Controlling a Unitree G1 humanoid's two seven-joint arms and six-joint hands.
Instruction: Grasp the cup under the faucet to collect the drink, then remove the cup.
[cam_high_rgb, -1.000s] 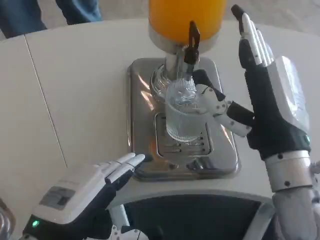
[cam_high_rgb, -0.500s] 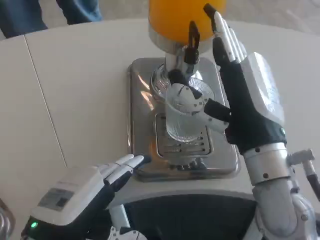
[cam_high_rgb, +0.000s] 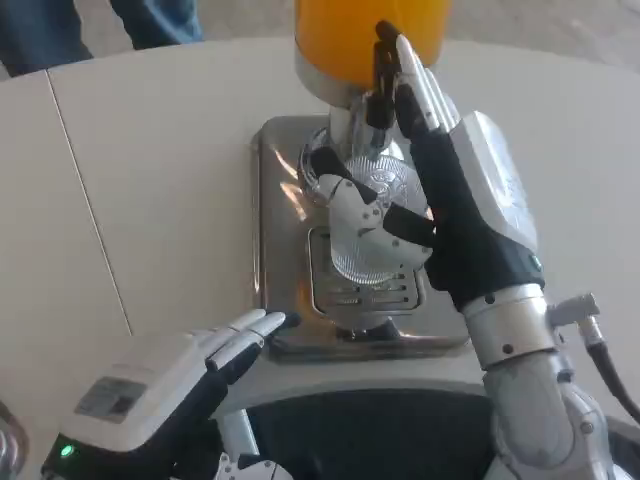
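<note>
The right hand's black-tipped white fingers stood nearly straight up at upper centre of the frame, close against the black tap lever, while its thumb reached above the clear ribbed plastic cup; the right hand was at the cup's right side with palm toward it, but it had not closed on the cup, since even the thumb passed above without touching. The cup stood upright at centre frame on the slotted drip grate of the polished steel dispenser base, beneath the faucet of the orange juice tank. The judged risk was a sideways shove: with the long fingers unwrapped, a brush of the thumb alone could tip the light cup or slide it off the grate, and the raised fingertips could nudge the lever early, spilling juice. The left hand, at lower left, rested with fingers loosely extended and holding nothing, its tips just beside the base's front edge. The spout showed between the right hand's thumb and fingers, the tank was cut off by the top edge, and whether the cup held any juice was hard to make out.
</note>
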